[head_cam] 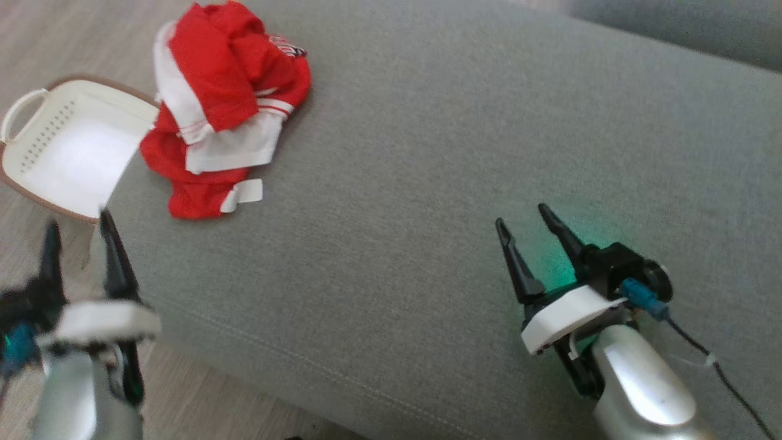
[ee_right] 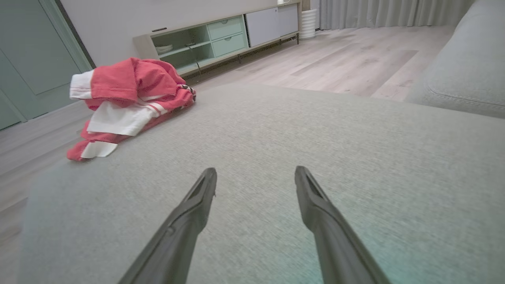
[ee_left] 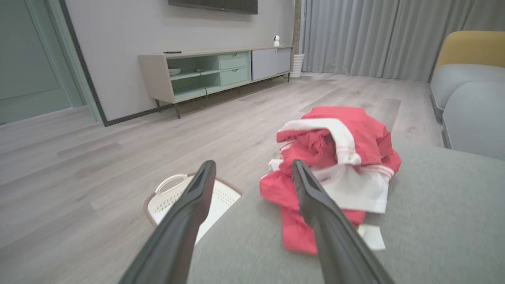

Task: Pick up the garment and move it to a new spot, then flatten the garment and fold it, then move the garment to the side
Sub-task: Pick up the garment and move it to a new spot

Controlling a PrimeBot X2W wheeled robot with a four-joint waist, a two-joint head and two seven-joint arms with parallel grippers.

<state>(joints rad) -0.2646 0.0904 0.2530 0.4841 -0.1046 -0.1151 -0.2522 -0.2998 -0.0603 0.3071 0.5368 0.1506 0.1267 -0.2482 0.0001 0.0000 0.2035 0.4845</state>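
The red-and-white garment (head_cam: 223, 104) is seen crumpled at the far left of the grey cushion (head_cam: 427, 183), just beside the white basket (head_cam: 61, 140) on the floor. The left gripper (head_cam: 78, 220) is judged the nearer. The heap lies ahead of it and slightly right, its length running near to far. The right gripper (head_cam: 521, 214) is held well apart, over the cushion's near right. Both are spread wide, with nothing held.

No legible text; dark print on garment (head_cam: 226, 79) too blurred.
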